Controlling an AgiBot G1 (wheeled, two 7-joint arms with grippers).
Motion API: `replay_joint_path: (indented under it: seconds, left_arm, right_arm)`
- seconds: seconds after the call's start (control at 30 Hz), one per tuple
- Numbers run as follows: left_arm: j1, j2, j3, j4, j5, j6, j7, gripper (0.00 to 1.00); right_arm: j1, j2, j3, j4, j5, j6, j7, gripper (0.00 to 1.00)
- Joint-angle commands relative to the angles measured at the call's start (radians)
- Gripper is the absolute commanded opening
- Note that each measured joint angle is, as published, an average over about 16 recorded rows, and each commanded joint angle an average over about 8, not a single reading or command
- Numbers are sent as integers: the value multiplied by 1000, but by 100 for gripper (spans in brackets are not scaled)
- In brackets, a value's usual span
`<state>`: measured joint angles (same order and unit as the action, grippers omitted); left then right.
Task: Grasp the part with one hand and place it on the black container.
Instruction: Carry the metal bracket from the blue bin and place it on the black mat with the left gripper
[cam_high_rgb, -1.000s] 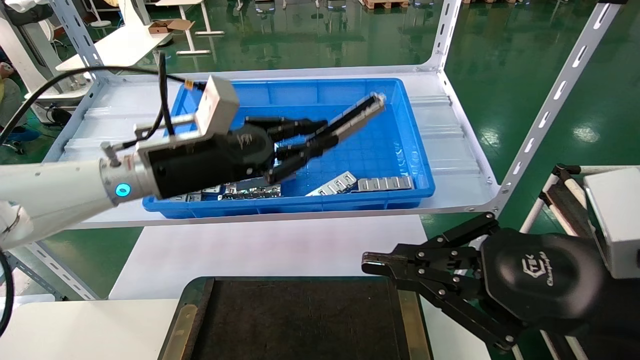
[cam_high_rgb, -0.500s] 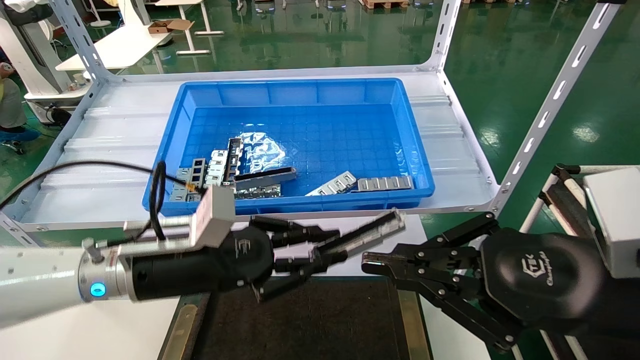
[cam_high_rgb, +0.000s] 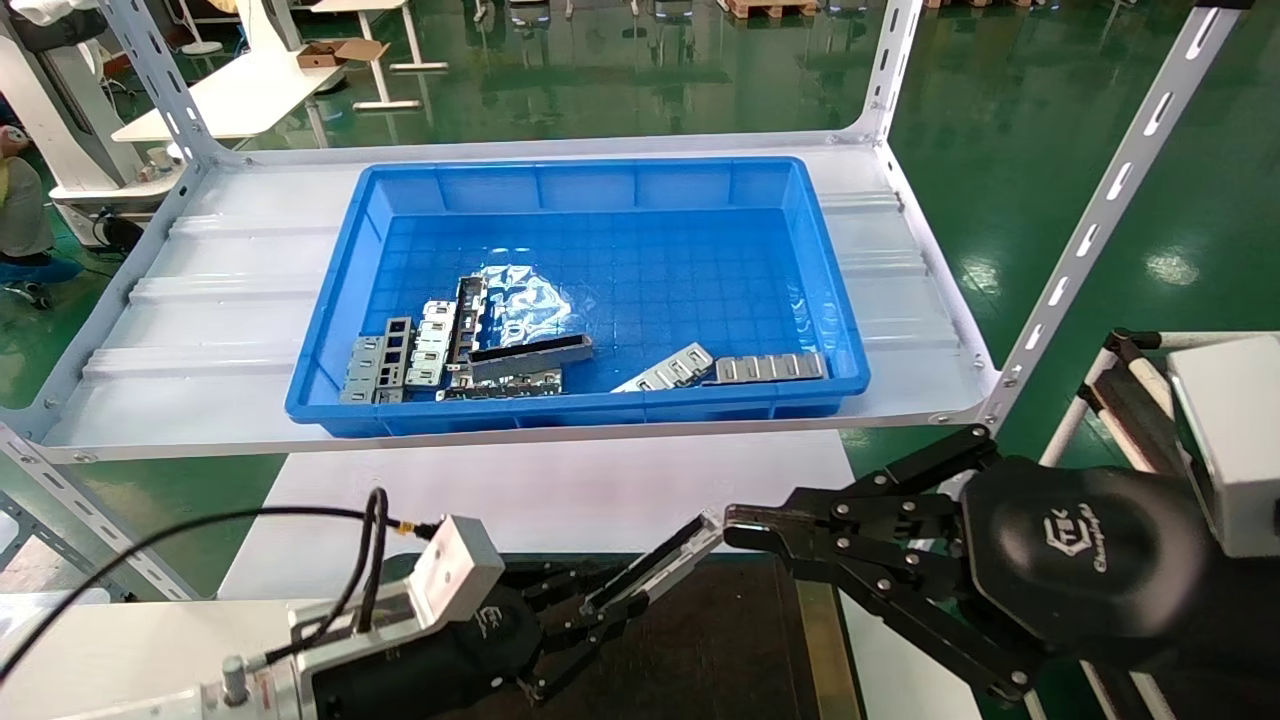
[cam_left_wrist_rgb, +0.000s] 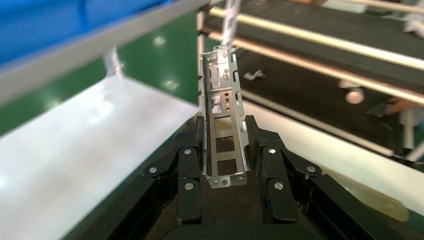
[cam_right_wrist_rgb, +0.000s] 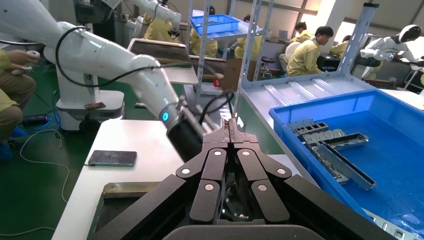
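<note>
- Head view: at the lower left, the left gripper (cam_high_rgb: 600, 612) is seen well above the black container (cam_high_rgb: 375, 630), its fingers clamped on the part (cam_high_rgb: 665, 565).
- The part is held by one end, above the container's far rim; its free end points up and to the right, well below the tip of the right gripper (cam_high_rgb: 760, 530).
- In the left wrist view, the part (cam_left_wrist_rgb: 223, 120) is seen as a thin metal channel with rectangular slots, gripped on its two side walls.
- It is judged to be light and stiff, but smooth, so it could slip or turn between the fingers; a hold nearer its middle would be steadier.
- In the middle, farther back, similar pieces lie in the blue bin (cam_high_rgb: 600, 175).
- At the right, the right gripper is parked with its fingers together, holding nothing.
</note>
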<state>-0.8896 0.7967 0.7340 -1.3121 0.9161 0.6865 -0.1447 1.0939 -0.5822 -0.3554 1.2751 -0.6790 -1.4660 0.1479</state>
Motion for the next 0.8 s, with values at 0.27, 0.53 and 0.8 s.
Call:
replay_joint_path:
  seconds: [0.27, 0.53, 0.8]
  left_arm:
    - [116, 64, 47, -38, 57, -258, -64, 0]
    - [177, 158, 102, -24, 101, -487, -106, 0]
    - [183, 244, 183, 11, 97, -674, -160, 0]
  right_arm:
    - [0, 0, 0, 0, 0, 0, 0, 0]
    - [0, 0, 0, 0, 0, 0, 0, 0]
    - [0, 0, 0, 0, 0, 0, 0, 0]
